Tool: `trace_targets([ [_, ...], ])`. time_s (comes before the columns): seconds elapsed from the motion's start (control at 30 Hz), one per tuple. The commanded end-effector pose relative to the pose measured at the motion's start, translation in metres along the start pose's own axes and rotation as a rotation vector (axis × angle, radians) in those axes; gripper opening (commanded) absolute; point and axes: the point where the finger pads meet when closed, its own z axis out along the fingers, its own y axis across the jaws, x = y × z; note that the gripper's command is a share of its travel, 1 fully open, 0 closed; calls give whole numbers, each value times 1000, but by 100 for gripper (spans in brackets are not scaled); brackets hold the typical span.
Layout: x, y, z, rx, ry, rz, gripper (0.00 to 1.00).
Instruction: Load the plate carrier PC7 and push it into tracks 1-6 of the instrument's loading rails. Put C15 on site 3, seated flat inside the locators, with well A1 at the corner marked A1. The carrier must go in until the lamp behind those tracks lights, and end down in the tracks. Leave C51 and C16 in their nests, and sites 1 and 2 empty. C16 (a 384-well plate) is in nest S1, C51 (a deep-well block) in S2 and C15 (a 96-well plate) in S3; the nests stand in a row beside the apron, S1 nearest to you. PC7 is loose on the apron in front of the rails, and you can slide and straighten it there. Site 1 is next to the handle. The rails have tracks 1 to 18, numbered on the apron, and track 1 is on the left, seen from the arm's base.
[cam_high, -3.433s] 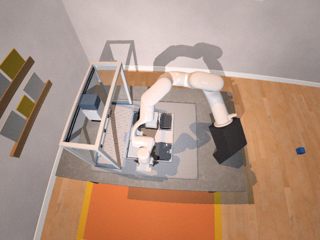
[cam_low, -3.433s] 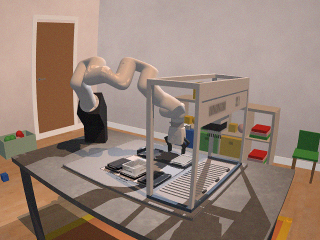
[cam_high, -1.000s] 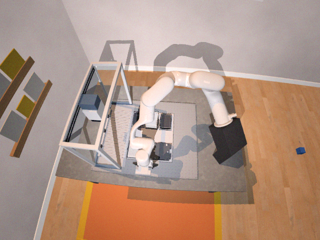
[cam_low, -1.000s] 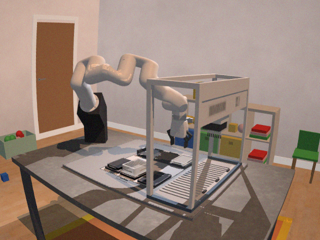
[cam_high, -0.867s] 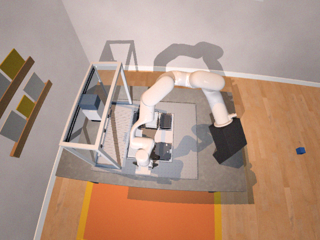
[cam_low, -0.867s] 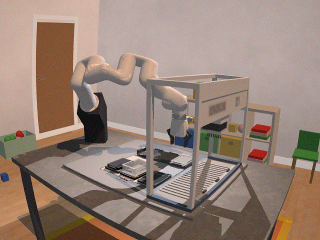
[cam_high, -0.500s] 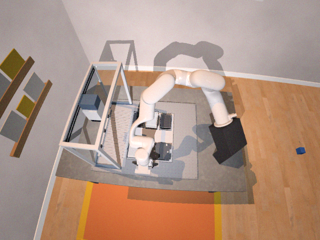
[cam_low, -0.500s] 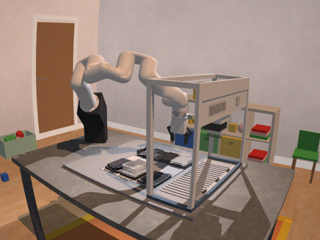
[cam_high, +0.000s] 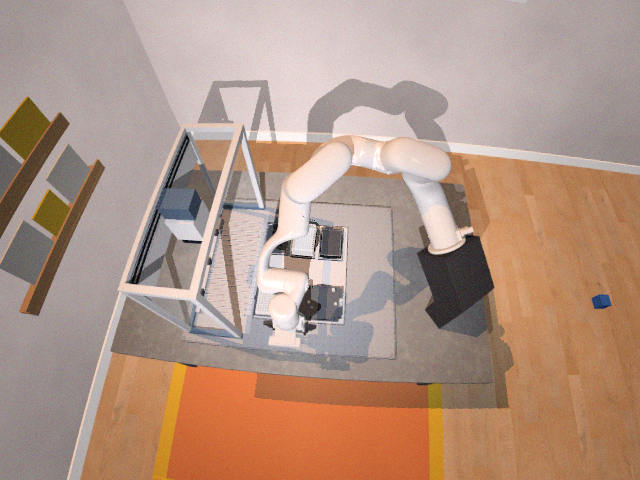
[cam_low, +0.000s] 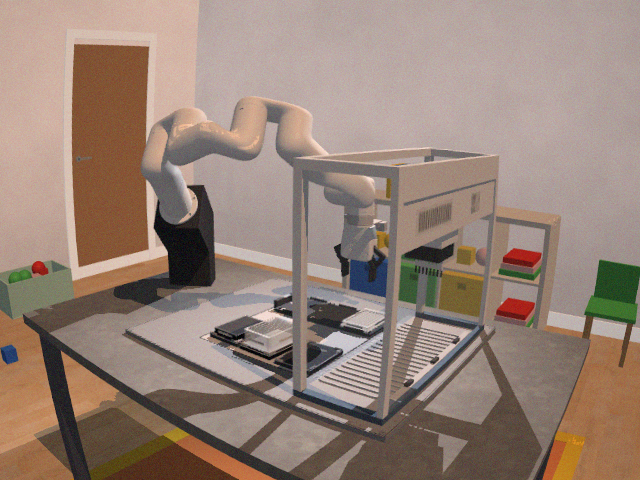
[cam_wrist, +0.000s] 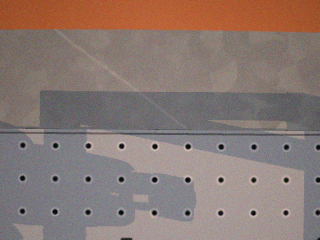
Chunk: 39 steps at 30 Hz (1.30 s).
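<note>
The gripper (cam_low: 357, 264) hung well above the deck with its dark fingers spread wide and nothing between them. In the exterior view it stood clear over the far end of the plate row, beside the instrument frame (cam_low: 298, 268), touching no plate.

The 96-well plate C15 (cam_low: 363, 319) lay flat at the far end of the row, pale and low, just outside the frame's uprights. The deep-well block C51 (cam_low: 268, 334), a tall white block, sat further along the row toward the camera, with a dark flat plate (cam_low: 238, 326) just beside it on its left. A dark item (cam_low: 316, 355) lay at the near end by the frame's front post; whether that was C16 or part of the carrier could not be told. The carrier PC7 (cam_low: 317, 310) appeared as a dark tray between the row and the arm, outside the rails. The loading rails (cam_low: 385, 359) ran as pale ribs under the frame, with nothing on them.

The wrist view showed only a perforated pale sheet (cam_wrist: 235, 195), the grey table top (cam_wrist: 165, 60) beyond it and an orange floor strip (cam_wrist: 160, 14). The fingers were out of that view.
</note>
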Motion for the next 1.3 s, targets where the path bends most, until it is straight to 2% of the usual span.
trace_targets([
  [0.0, 1, 1, -11, -3, 2, 1, 100],
  [0.57, 1, 1, -36, -3, 2, 1, 100],
  [0.97, 1, 1, -37, -3, 2, 1, 100],
  [1.0, -2, -3, -37, -2, 2, 34, 82],
  [1.27, -19, -28, -37, -2, 3, 234, 82],
])
